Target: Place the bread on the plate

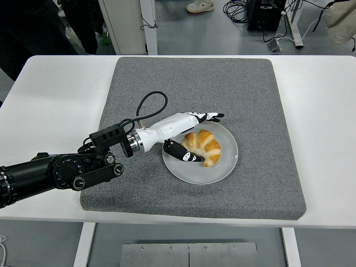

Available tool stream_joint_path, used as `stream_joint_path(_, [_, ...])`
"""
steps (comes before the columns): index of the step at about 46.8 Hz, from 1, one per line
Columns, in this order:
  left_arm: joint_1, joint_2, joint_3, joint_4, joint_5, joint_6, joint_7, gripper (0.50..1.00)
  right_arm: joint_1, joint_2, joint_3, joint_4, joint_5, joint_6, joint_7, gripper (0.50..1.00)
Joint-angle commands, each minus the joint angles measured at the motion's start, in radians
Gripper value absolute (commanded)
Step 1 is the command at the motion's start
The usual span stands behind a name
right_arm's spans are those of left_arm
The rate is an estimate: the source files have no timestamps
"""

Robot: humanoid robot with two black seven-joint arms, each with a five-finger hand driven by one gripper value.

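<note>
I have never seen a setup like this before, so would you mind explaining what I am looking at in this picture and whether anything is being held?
This is one view, from a camera high on the robot's own side, looking down over a white table. A grey mat covers most of it. The black arm coming in from the left edge is the robot's left arm; it ends in a white five-fingered left hand with dark fingertips. The right arm is not in the picture.

On the mat sits a round grey plate, and on the plate lies the bread, a golden croissant. The hand is beside the croissant with its fingers spread: the long fingers reach out above it and the thumb lies below, so nothing is held. The bread rests on the plate by itself. At the top you can see floor, table legs and parts of people standing by.
</note>
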Motion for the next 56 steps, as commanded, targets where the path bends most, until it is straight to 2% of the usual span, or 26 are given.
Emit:
stream_joint_path(1, [-0.001,0.000,-0.003,-0.005,-0.024,-0.005,0.000,0.942,0.000,0.000,0.000,0.000,0.000,0.000,0.000,1.000])
stream_joint_path(11, [-0.013,0.011,-0.014,-0.022,-0.146,-0.020,-0.002,0.949,0.000,0.000,0.000,0.000,0.000,0.000,0.000,1.000])
stream_joint_path(16, [-0.022,0.018,-0.049,-0.032,-0.223,-0.052,-0.002,0.949,0.000,0.000,0.000,0.000,0.000,0.000,0.000,1.000])
stream_joint_path(20, [-0.028,0.034,-0.109,-0.031,-0.288,-0.101,0.003,0.951,0.000,0.000,0.000,0.000,0.000,0.000,0.000,1.000])
stream_joint_path(27, [-0.024,0.072,-0.219,-0.026,-0.418,-0.239,0.014,0.952,0.000,0.000,-0.001,0.001,0.000,0.000,0.000,1.000])
stream_joint_path(31, [-0.013,0.077,-0.265,-0.023,-0.489,-0.279,0.015,0.954,0.000,0.000,-0.001,0.001,0.000,0.000,0.000,1.000])
stream_joint_path(46, [0.004,0.101,-0.307,-0.011,-0.682,-0.282,0.006,0.965,0.000,0.000,0.000,0.001,0.000,0.000,0.000,1.000])
stream_joint_path(56, [0.018,0.098,-0.377,0.052,-0.869,-0.304,0.014,0.966,0.000,0.000,0.000,0.001,0.000,0.000,0.000,1.000])
